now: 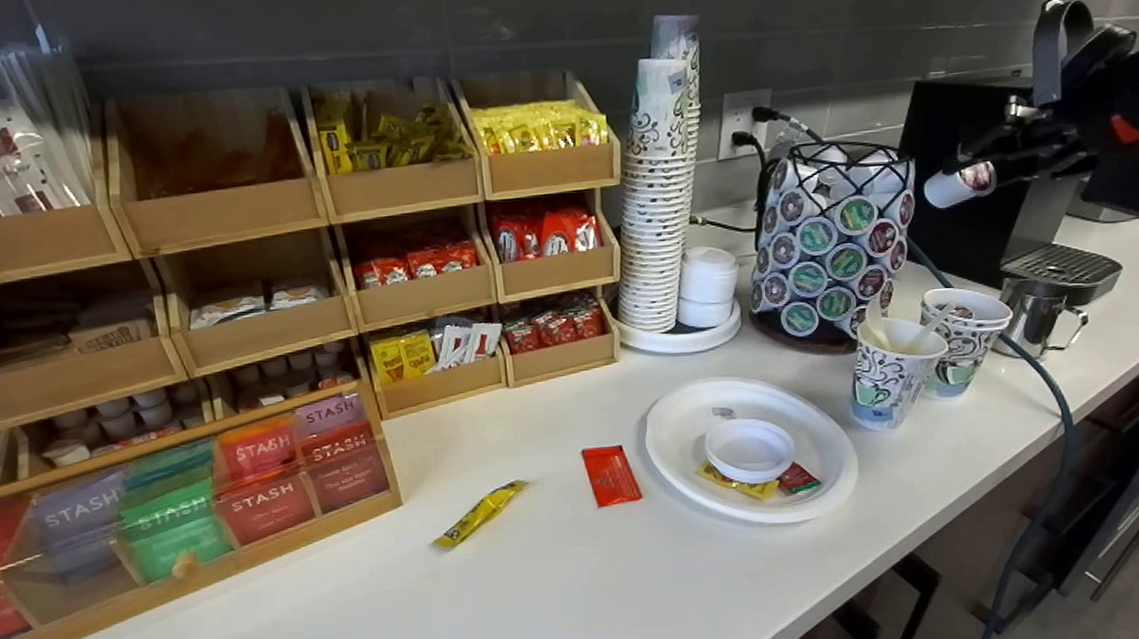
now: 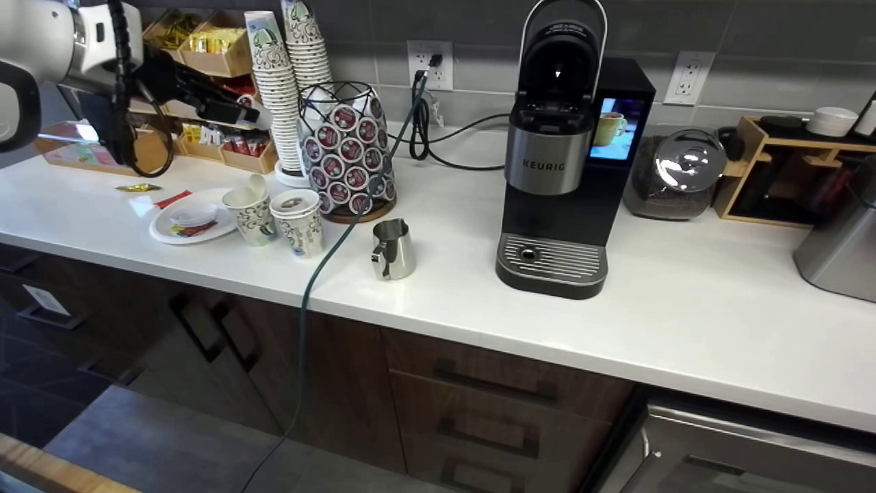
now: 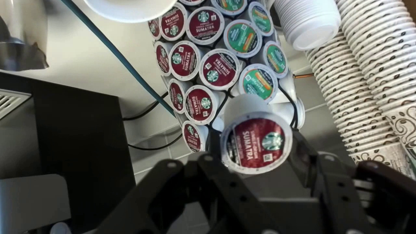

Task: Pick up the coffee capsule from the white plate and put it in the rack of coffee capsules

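Note:
My gripper (image 1: 988,162) is shut on the coffee capsule (image 1: 957,185), a white pod with a dark red lid. In the wrist view the capsule (image 3: 256,143) sits between both fingers, its red lid facing the camera. The dark wire rack of coffee capsules (image 1: 838,204) stands on the counter, full of red, green and teal pods on its sides. The gripper holds the capsule in the air, level with the rack's upper part; white pods show inside the wire top. The white plate (image 1: 672,453) lies in front of the rack with a small white bowl and packets on it.
Stacked paper cups (image 1: 659,233) and white bowls (image 1: 707,285) stand beside the rack. Patterned cups (image 1: 895,382), a steel jug (image 2: 393,250) and a coffee machine (image 2: 554,157) are nearby. A green cable (image 2: 328,263) runs across the rack and counter. Wooden shelves (image 1: 408,301) hold packets.

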